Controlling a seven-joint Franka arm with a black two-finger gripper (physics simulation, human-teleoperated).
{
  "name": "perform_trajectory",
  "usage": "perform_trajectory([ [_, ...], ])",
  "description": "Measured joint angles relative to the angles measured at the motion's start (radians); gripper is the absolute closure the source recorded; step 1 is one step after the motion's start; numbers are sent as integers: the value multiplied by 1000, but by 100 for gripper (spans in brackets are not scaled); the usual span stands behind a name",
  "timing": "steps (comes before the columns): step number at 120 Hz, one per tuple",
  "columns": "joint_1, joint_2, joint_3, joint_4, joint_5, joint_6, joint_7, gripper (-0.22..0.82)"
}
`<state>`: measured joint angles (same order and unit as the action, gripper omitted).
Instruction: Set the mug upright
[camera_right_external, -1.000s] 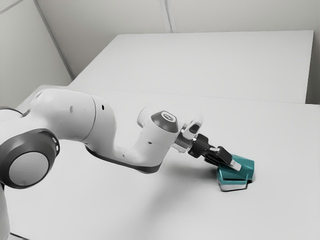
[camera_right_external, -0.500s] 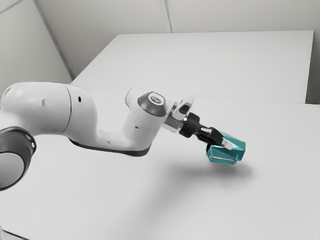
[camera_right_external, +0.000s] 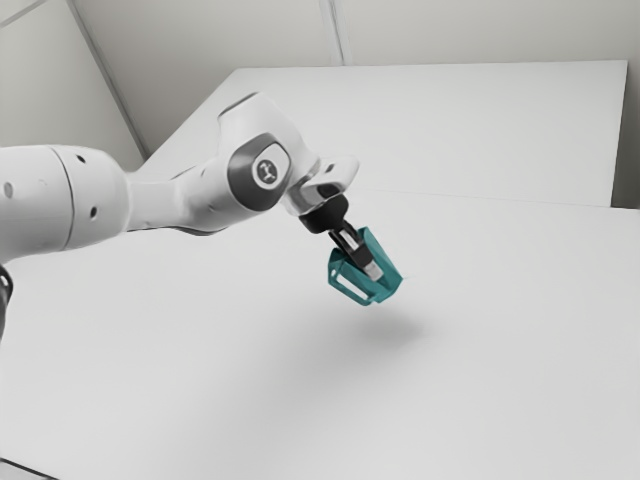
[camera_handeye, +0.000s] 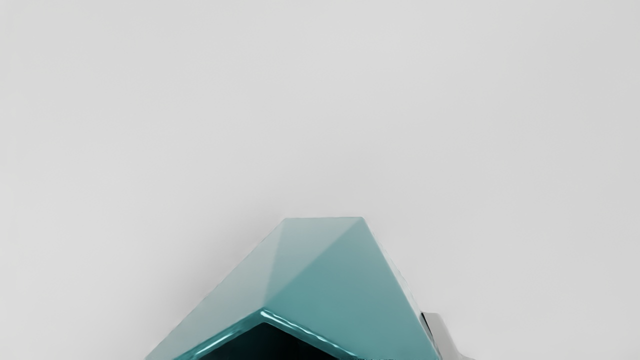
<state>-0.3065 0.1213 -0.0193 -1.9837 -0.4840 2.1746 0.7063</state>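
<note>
Above the counter (camera_right_external: 500, 350), clear of its surface, we see the mug (camera_right_external: 387, 281) tilted in the tool (camera_right_external: 372, 270), which we judge to be closed on its wall, since the mug hangs over its own soft shadow (camera_right_external: 395, 331). Its rim (camera_handeye: 310, 334) faces back toward the tool, and its base seems to point obliquely toward the counter.

The lean is our main worry: if the mug met the counter at this slant, one edge of the base would touch first, and letting go then could topple it. Letting go too far above the counter would risk a bounce or a roll. Its walls are faceted and sloping, so we think it might also twist or slip in the grip, above all if the base pushed against the counter.

We cannot make out the underside, nor where the far finger presses, as the mug and the near finger (camera_handeye: 442, 336) cover much of the grip. The wrist view cuts off the rim, and the inside is too dark to read. How high above the counter the base sits, we cannot tell.
</note>
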Motion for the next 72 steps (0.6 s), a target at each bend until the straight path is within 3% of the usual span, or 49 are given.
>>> perform_trajectory([
  [31, 30, -36, 0, -2, 282, -108, -158, 79],
  [72, 89, -86, -1, -65, 457, -169, -317, 79],
])
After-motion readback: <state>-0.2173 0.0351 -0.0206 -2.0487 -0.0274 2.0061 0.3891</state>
